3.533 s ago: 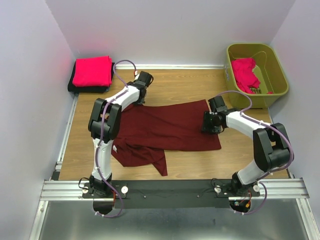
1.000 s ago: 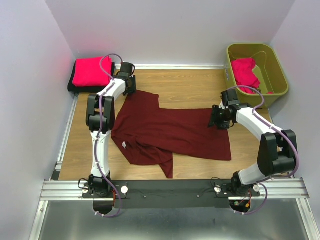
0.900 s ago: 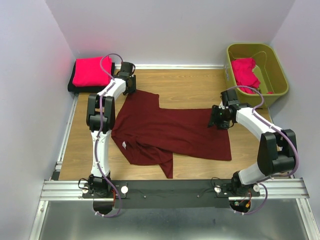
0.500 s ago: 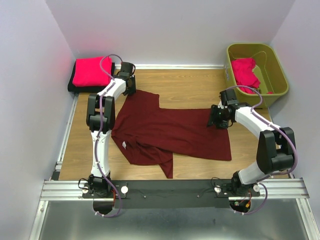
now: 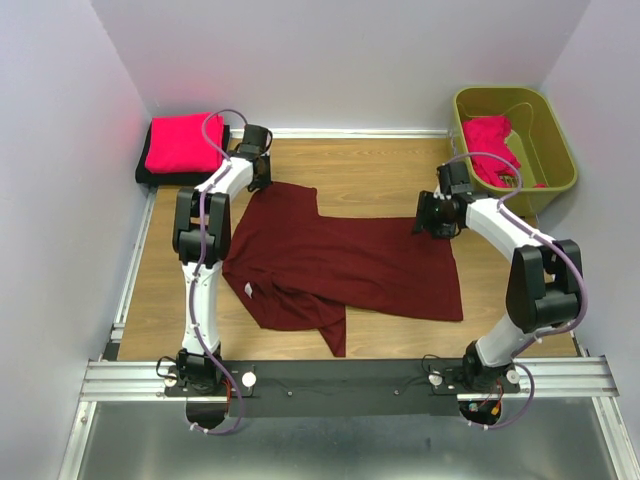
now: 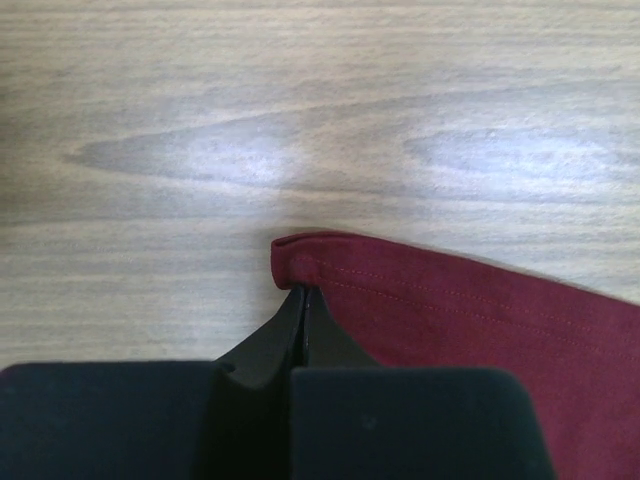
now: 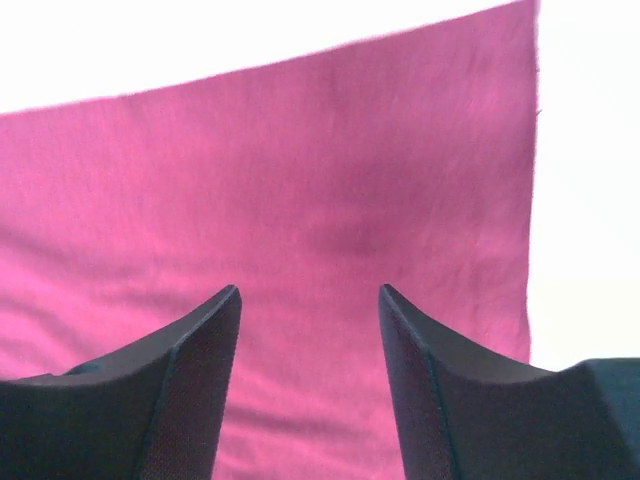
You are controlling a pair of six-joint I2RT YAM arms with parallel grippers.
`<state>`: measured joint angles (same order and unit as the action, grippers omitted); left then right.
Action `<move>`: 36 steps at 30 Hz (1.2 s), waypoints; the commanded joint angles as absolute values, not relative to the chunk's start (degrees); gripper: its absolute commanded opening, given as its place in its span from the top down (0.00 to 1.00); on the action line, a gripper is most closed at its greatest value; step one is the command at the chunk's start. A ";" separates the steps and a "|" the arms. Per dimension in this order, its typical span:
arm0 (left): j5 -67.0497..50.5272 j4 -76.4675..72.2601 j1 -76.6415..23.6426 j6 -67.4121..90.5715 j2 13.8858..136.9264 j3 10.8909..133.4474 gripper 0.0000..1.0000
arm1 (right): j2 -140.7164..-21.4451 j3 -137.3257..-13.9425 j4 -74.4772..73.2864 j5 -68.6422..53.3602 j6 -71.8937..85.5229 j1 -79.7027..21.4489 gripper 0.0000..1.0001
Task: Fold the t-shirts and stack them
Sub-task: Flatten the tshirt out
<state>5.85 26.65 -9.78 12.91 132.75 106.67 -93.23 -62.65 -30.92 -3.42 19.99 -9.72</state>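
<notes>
At eleven o'clock on the table [image 5: 380, 175], spreading out the maroon t-shirt [image 5: 340, 265] before folding.
Pinching a stitched corner with the left gripper [image 6: 303, 293], now pressed together after standing apart a second ago; hovering the right gripper [image 7: 309, 300], spread, over the two o'clock corner, having crept farther up; next, probably closing there and pulling the cloth taut.

- Top external: fixed high above and behind the near edge, looking down and forward over the whole table [image 5: 370, 180]; distant.
- Left wrist: very near, facing down at a slant onto wood and a hemmed corner of the maroon t-shirt [image 6: 480, 320].
- Right wrist: close over the same shirt's cloth, washed out, probably near its right edge.
- Shared: the shirt, in all three.
</notes>
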 commanded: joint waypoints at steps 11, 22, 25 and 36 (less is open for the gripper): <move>15.64 29.44 -7.65 13.27 123.31 96.77 1.00 | -105.46 -77.25 -28.83 9.84 18.63 -10.20 0.30; 18.99 27.43 -4.57 14.06 121.03 93.17 1.00 | -113.90 -83.84 -28.65 10.29 16.44 -10.28 0.35; 16.89 26.54 -4.31 13.71 121.46 93.16 1.00 | -116.35 -86.38 -28.39 9.67 15.12 -10.20 0.35; 15.91 26.28 -4.31 13.54 123.05 93.78 1.00 | -122.42 -91.32 -27.86 8.00 12.04 -10.20 0.37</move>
<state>16.25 27.57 -4.62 13.47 123.74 93.34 -120.25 -89.10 -28.40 8.27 13.91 -9.80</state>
